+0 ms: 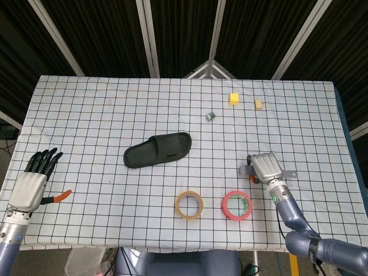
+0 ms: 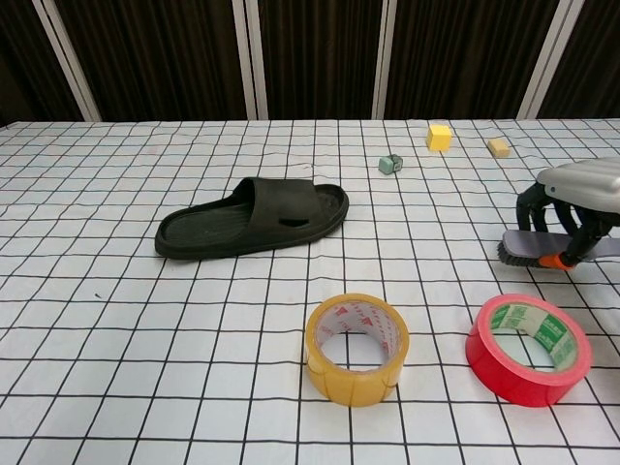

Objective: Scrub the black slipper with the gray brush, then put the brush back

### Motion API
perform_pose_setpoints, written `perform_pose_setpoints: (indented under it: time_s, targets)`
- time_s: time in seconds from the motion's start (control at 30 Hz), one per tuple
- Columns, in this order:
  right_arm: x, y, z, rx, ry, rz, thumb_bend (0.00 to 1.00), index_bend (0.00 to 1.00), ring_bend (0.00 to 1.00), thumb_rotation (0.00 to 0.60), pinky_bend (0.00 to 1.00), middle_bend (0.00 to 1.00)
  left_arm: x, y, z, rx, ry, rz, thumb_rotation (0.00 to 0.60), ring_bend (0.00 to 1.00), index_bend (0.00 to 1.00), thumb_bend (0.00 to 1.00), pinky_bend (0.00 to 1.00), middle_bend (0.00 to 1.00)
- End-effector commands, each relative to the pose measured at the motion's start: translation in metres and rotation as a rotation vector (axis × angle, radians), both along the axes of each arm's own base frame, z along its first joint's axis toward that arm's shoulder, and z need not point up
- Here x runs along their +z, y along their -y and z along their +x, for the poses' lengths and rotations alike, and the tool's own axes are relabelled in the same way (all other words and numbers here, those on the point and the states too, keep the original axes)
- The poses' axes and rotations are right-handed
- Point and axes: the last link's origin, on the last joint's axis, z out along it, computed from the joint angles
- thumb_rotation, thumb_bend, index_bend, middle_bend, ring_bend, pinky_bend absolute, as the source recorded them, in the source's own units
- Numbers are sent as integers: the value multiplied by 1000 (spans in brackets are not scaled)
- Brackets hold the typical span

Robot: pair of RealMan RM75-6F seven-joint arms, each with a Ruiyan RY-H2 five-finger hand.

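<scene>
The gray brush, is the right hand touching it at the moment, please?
Touching: the chest view shows the right hand with its fingers curled around the gray brush.

We have two cameras. Our head view sits high up and looks steeply down, so we see the whole white cloth table with black grid lines [image 1: 115, 109], edge to edge. Our chest view sits low and close, looking across toward 12 o'clock at the dark curtain wall [image 2: 310, 58]. Both views share the table's middle: the black rubber slipper [image 1: 157, 149] [image 2: 254, 216] and the yellow tape roll [image 1: 190, 204] [image 2: 356, 349].
</scene>
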Motion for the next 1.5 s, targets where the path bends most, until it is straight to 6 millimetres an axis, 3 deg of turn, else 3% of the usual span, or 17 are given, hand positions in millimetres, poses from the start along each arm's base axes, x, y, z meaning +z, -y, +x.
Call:
perform_pose_setpoints:
  time_s: [0.03, 0.13, 0.27, 0.57, 0.83, 0.9, 1.03, 1.17, 1.27, 1.37, 1.5]
  targets:
    - [1, 0, -2, 2, -13, 2, 670, 377, 509, 600, 555, 490, 0, 0, 0, -1, -2, 1, 442, 0, 0, 222, 0, 7]
    - [3, 0, -3, 9, -18, -5, 670, 215, 452, 600, 551, 383, 0, 1, 1, -5, -2, 4, 441, 0, 0, 214, 0, 7]
    - [6, -1, -3, 15, -20, -5, 670, 87, 409, 600, 543, 291, 1, 3, 2, -11, -1, 8, 442, 0, 0, 214, 0, 7]
    - [14, -8, 0, 20, 8, -11, 670, 45, 404, 600, 542, 280, 1, 8, 5, -21, 6, 6, 444, 0, 0, 214, 0, 7]
    - [31, -26, 4, 24, 65, -41, 664, 45, 393, 600, 524, 278, 4, 14, 8, -28, 14, 3, 444, 0, 0, 196, 0, 6]
    - [40, -34, 6, 32, 90, -67, 633, 35, 356, 600, 459, 260, 5, 16, 8, -27, 14, 5, 445, 0, 0, 177, 0, 5]
    - [63, -64, 2, 53, 115, -160, 546, 0, 159, 600, 196, 164, 12, 25, 7, -12, 6, 35, 445, 0, 0, 107, 0, 0]
    - [84, -100, -10, 61, 119, -274, 495, 0, 50, 600, 54, 90, 21, 36, 3, 26, -8, 74, 446, 0, 0, 65, 0, 0]
    - [96, -142, -33, 6, 116, -385, 451, 0, 5, 600, 2, 46, 33, 48, 2, 57, -40, 154, 445, 0, 0, 46, 0, 0]
    - [97, -165, -49, -61, 150, -421, 411, 0, 0, 600, 0, 15, 38, 56, 5, 49, -50, 198, 444, 0, 0, 38, 0, 0]
    - [106, -173, -56, -73, 131, -418, 399, 0, 0, 600, 0, 11, 45, 62, 8, 11, -69, 265, 442, 0, 0, 37, 0, 0]
